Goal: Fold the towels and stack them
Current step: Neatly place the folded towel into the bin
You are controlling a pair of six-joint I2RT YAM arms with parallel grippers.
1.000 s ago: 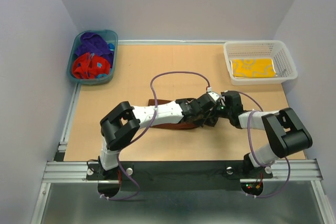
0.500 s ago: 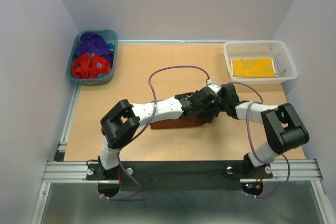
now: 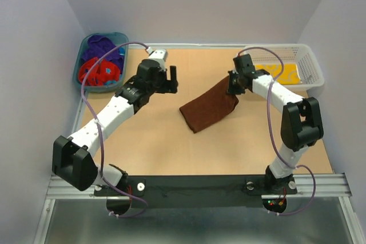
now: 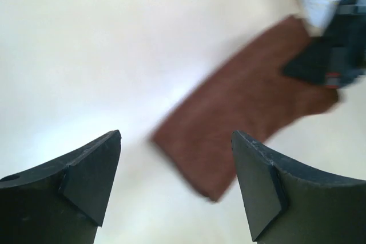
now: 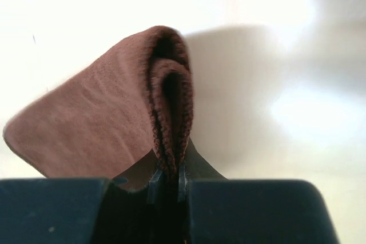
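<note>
A folded brown towel (image 3: 209, 107) hangs slanted over the middle of the table, its upper right end pinched in my right gripper (image 3: 233, 88), which is shut on it; the folded edge (image 5: 168, 107) shows between the jaws. My left gripper (image 3: 166, 78) is open and empty, raised over the back left of the table near the tub; its view shows the brown towel (image 4: 246, 112) ahead of its fingertips (image 4: 100, 170). A yellow patterned towel (image 3: 286, 74) lies in the white basket (image 3: 311, 64). Red (image 3: 94, 72) and purple (image 3: 97, 47) towels sit in the teal tub (image 3: 120, 38).
The tub stands at the back left corner and the white basket at the back right. The wooden tabletop (image 3: 148, 135) ends in a metal rail (image 3: 200, 184) at the near side. Purple cables arc over both arms.
The left gripper opened, let go of the brown towel and swung to the back left. The right gripper shut on the towel and carried it up and towards the back right.
</note>
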